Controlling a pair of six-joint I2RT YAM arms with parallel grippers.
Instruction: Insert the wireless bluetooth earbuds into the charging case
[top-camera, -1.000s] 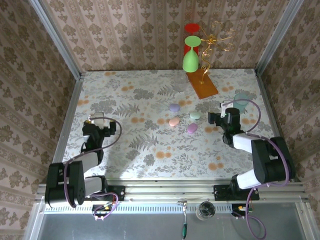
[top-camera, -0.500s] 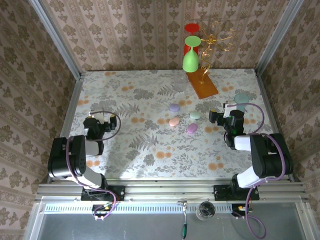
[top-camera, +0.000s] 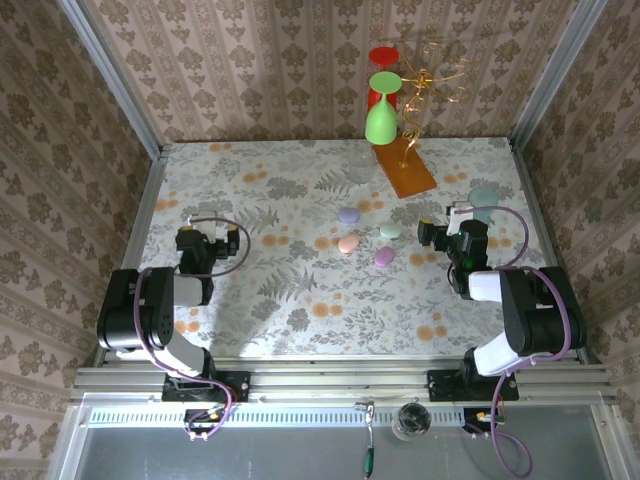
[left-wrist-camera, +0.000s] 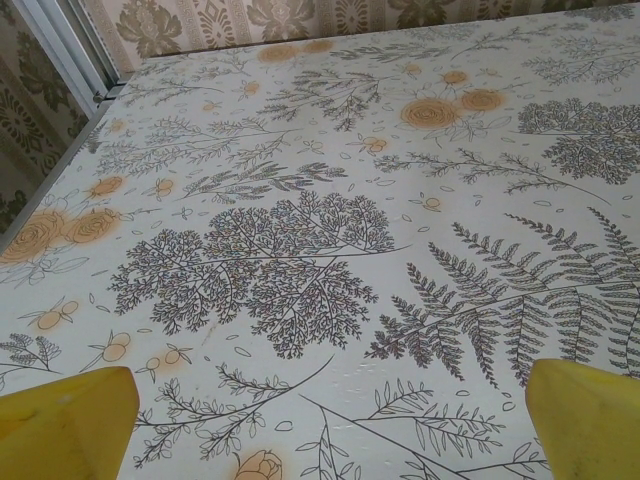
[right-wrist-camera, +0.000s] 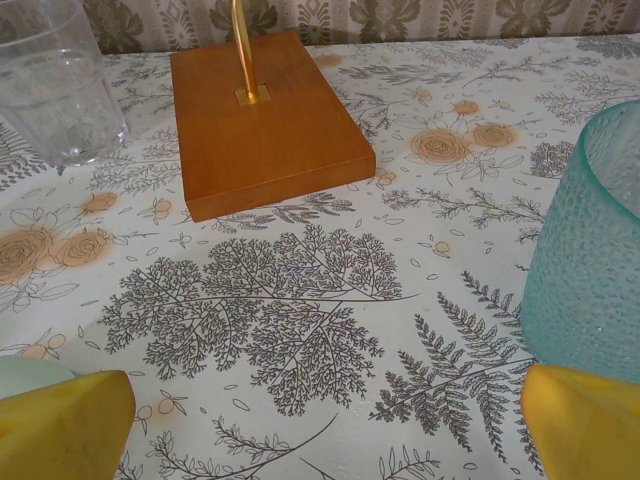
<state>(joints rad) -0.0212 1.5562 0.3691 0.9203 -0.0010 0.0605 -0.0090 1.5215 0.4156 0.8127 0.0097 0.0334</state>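
1. Left claw (left-wrist-camera: 325, 425) and right claw (right-wrist-camera: 325, 425) gape wide, empty, over the floral table (top-camera: 300, 300).
2. Pastel pebble-shaped charging cases (top-camera: 390, 230) lie at right claw's nine o'clock; earbuds indiscernible.
3. Approach phase, likely; next: a fine pinch.

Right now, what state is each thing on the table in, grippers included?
Left gripper: open, empty.
Right gripper: open, empty.
Pastel cases: four, lying apart, look closed.
Clear glass: upright, looks empty.
Teal tumbler: upright.
Wooden stand: upright, base lying flat.
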